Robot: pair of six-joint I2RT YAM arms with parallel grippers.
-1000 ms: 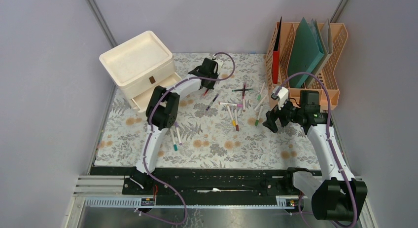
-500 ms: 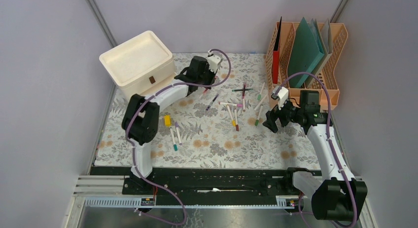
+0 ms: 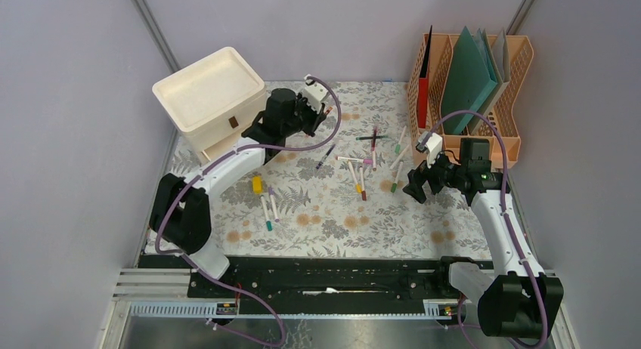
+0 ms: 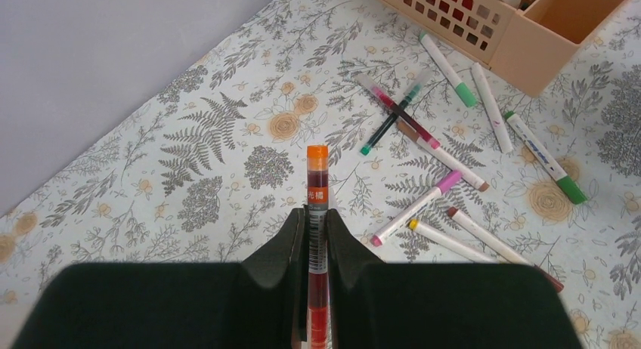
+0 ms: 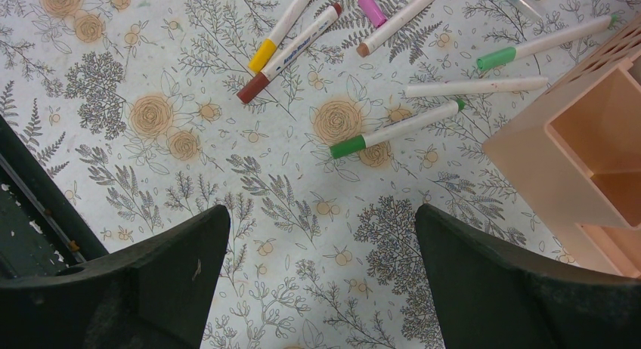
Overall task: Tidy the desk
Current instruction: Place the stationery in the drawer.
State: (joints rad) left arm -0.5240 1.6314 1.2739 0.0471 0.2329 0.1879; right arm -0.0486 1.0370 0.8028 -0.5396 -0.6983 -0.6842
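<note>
Your left pincer [image 4: 317, 222] is closed on a slim marker pen with a clear red barrel and an orange cap [image 4: 317, 162]. Its pads press the barrel from both sides, and the cap end sticks out in front. I judge this pen to be light, stiff and a little slippery, so a hold across the middle of the barrel needs only small force.

Below this pincer lies the desk [image 4: 189, 164], a flat surface under a pale grey cloth with ferns and tan flowers. The pen seems lifted clear of it. The cloth is soft and may wrinkle if a finger drags on it. Ahead and to the right of this pincer lie scattered felt markers [image 4: 416, 209].

Your right pincer [image 5: 321, 288] is wide open and holds nothing. It hangs above the same surface, with a white marker with a green cap [image 5: 393, 128] ahead of it and a peach plastic organizer [image 5: 574, 145] to its right.
</note>
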